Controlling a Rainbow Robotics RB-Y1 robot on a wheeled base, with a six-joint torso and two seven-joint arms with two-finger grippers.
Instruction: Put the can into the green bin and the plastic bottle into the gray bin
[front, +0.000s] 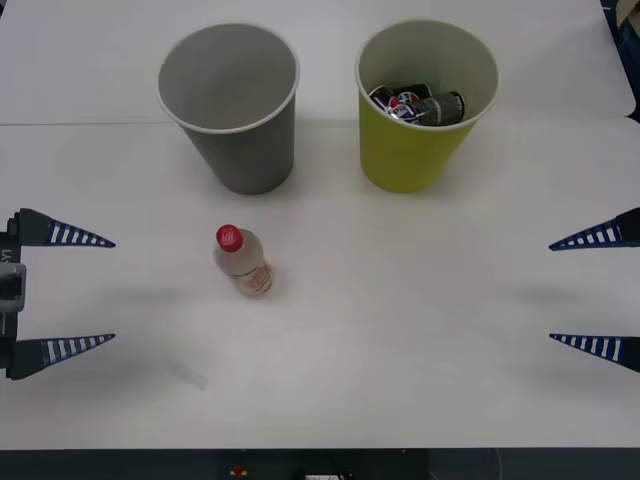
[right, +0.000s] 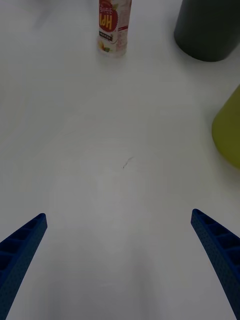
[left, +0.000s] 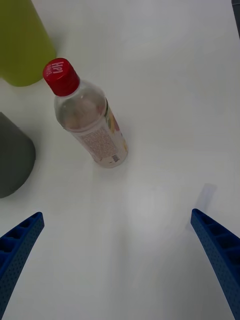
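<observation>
While both tools (front: 113, 290) (front: 550, 291) gape wide, the plastic bottle (front: 243, 262) stands on the white table (front: 400, 330).

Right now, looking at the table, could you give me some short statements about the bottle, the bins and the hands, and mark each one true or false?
1. The plastic bottle stands upright on the table. True.
2. The gray bin holds the cans. False: the dark cans lie in the green bin.
3. The left hand is shut on the bottle. False: it is open, apart from it.
4. The right hand is open at the table's right edge. True.
5. The bottle stands nearer the gray bin. True.
</observation>
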